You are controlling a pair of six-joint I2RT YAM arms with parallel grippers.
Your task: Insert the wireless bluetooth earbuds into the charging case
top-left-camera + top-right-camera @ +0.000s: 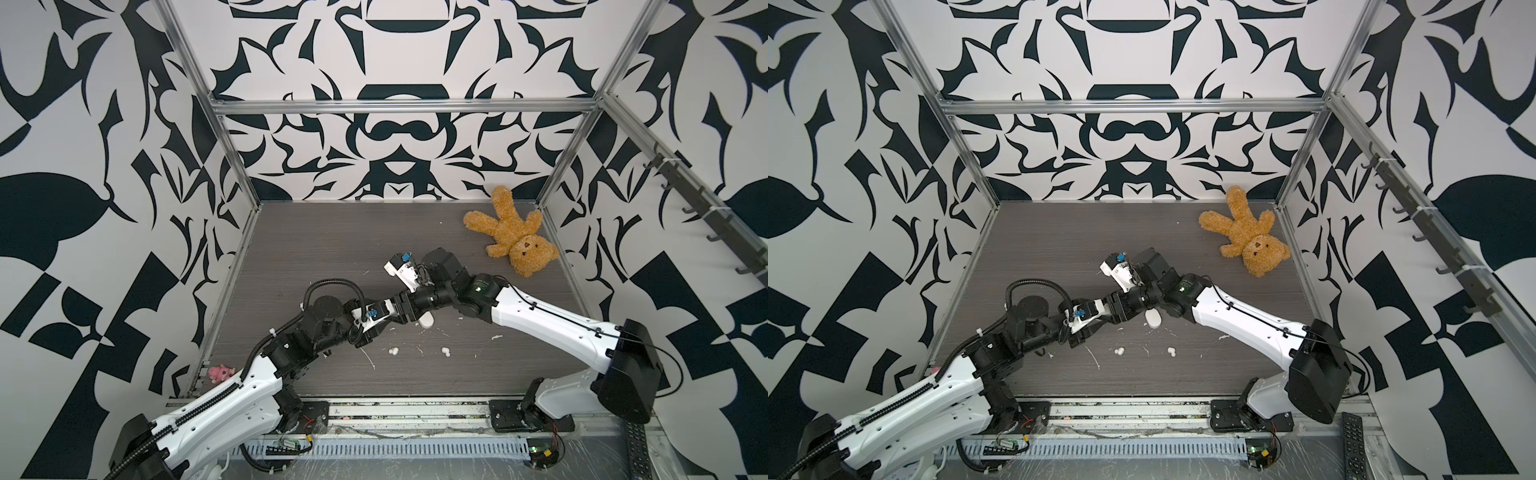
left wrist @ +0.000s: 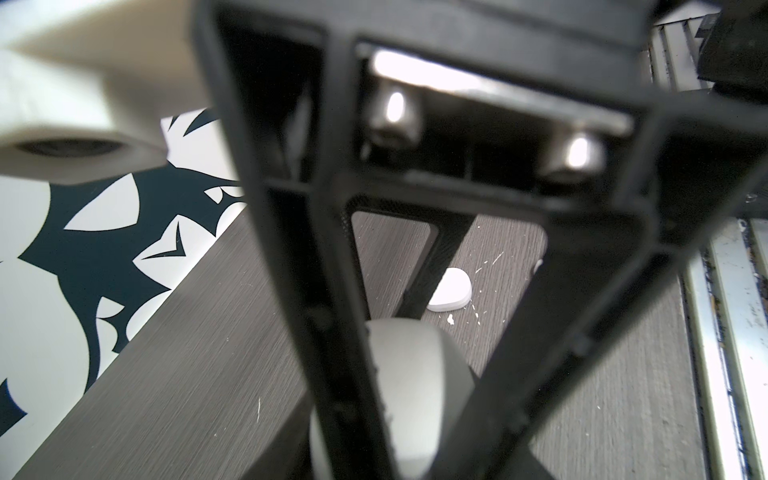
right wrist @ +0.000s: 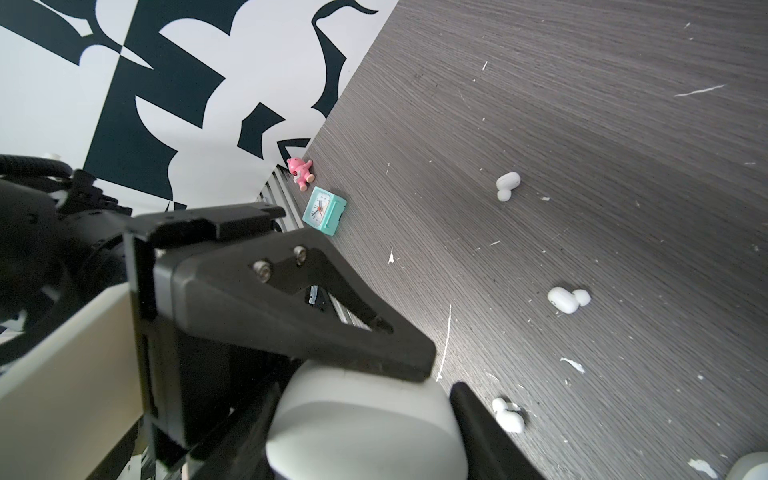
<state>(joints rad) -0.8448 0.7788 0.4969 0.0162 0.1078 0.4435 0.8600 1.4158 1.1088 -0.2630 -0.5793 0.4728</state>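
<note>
A white oval charging case (image 3: pixel 365 428) hangs above the table, with my right gripper (image 3: pixel 365 451) shut on its sides. My left gripper (image 2: pixel 415 461) meets it from the opposite side, and one of its black fingers (image 3: pixel 332 332) lies against the case's top. In both top views the two grippers (image 1: pixel 400 311) (image 1: pixel 1109 309) meet at mid-table and hide the held case. The left wrist view shows that case (image 2: pixel 411 395) through a black finger frame. Three white earbuds (image 3: pixel 508 185) (image 3: pixel 565 300) (image 3: pixel 509 415) lie loose on the dark table; two of them (image 1: pixel 393 351) (image 1: pixel 446 352) show in a top view.
A second white case (image 1: pixel 427 321) (image 2: pixel 451 291) lies on the table just beyond the grippers. A brown teddy bear (image 1: pixel 509 232) lies at the back right. A pink toy (image 3: pixel 301 172) and a teal clock (image 3: pixel 325 211) sit by the left wall. White flecks litter the table.
</note>
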